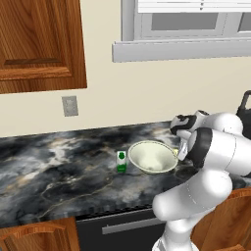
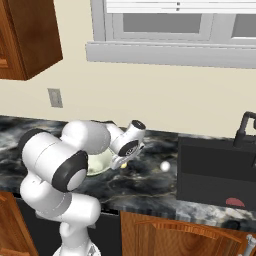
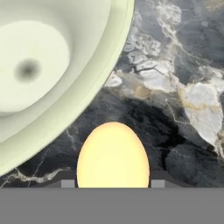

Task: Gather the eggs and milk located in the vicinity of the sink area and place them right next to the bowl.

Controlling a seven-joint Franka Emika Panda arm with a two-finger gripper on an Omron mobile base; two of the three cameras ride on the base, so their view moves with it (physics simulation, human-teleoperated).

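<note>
While a yellowish egg [image 3: 113, 155] is held between the closed fingers of the claw [image 3: 113, 183], it hangs low beside the bowl [image 3: 52, 70].

The egg should be lowered straight to the bare table [image 1: 59, 171] just off the bowl's rim, toward the sink [image 2: 215, 170], and released only once seated, lest it roll. The milk [image 1: 121, 161] is seen standing close against the bowl's far side, away from the sink. A second egg [image 2: 165, 166] lies on the table near the sink's edge, to be fetched afterwards.
</note>
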